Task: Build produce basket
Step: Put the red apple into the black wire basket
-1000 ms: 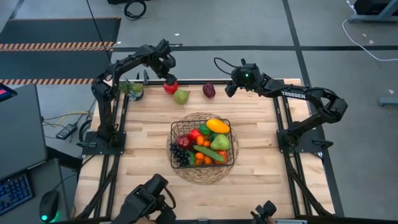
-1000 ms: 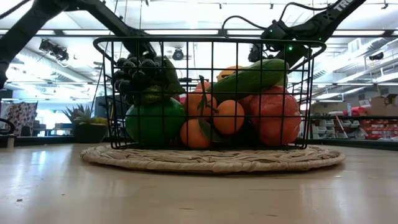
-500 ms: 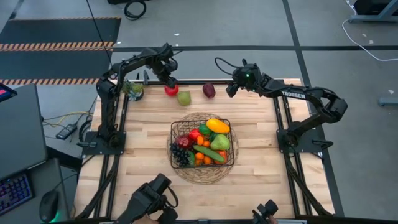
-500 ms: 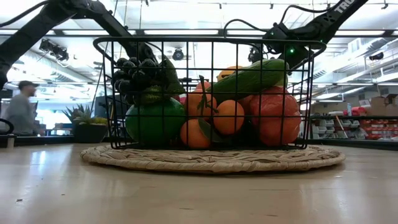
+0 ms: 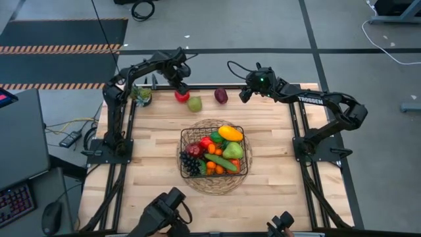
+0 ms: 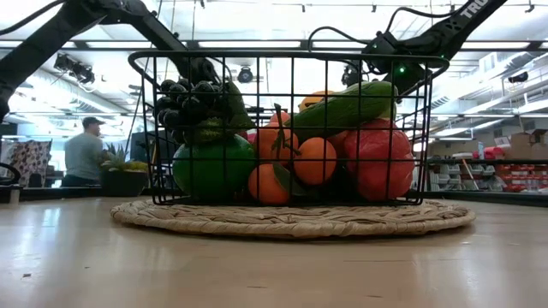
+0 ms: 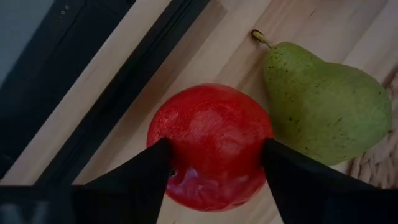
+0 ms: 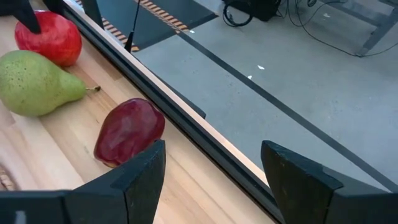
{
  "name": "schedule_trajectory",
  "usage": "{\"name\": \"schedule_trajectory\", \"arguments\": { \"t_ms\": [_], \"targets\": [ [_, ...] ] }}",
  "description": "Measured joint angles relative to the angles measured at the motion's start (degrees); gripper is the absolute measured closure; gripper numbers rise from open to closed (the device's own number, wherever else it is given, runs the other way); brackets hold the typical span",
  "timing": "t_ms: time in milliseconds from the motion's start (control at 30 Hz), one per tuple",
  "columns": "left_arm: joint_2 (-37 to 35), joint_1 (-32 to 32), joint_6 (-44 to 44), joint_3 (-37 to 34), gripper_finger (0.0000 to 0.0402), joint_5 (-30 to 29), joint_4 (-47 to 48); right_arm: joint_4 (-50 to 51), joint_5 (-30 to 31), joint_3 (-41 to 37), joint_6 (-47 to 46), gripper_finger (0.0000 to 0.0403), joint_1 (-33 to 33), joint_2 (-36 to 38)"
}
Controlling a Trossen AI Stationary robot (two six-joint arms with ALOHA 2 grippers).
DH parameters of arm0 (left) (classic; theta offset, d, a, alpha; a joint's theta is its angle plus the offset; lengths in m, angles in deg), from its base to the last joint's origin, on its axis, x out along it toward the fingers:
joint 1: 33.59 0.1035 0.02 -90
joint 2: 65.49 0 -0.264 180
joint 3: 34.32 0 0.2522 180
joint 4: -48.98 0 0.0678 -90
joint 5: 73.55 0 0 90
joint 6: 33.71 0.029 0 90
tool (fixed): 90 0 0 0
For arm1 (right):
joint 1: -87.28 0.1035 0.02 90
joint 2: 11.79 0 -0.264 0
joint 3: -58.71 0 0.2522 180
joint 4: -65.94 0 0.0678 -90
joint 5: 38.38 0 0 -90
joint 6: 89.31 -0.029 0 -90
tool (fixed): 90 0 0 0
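At table's far edge, left gripper [image 5: 181, 89] is clamping red apple [image 7: 210, 146] between both fingers [image 7: 140, 177], jaws pressing apple's sides, apple sitting on wood. Green pear [image 7: 326, 106] is lying just beside apple, near wicker mat [image 5: 214, 187]. Right gripper [image 5: 242, 94] is hovering near dark red plum [image 8: 129, 132], jaws standing apart, holding nothing. Basket [image 5: 214, 137] is sitting on mat at table centre, loaded with cucumber [image 6: 347, 107], grapes [image 6: 184, 103], oranges [image 6: 295, 162].
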Motion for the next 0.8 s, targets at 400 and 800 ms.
{"name": "schedule_trajectory", "arguments": {
  "t_ms": [400,800],
  "targets": [
    [0.03,-1.40,0.80,1.73,0.0225,-2.13,4.07,0.50,0.00,0.00,0.11,0.0136,0.00,0.00],
    [0.14,-1.36,1.52,18.61,0.0232,-5.07,20.11,0.53,0.00,0.00,0.10,0.0136,0.00,0.00]
  ]
}}
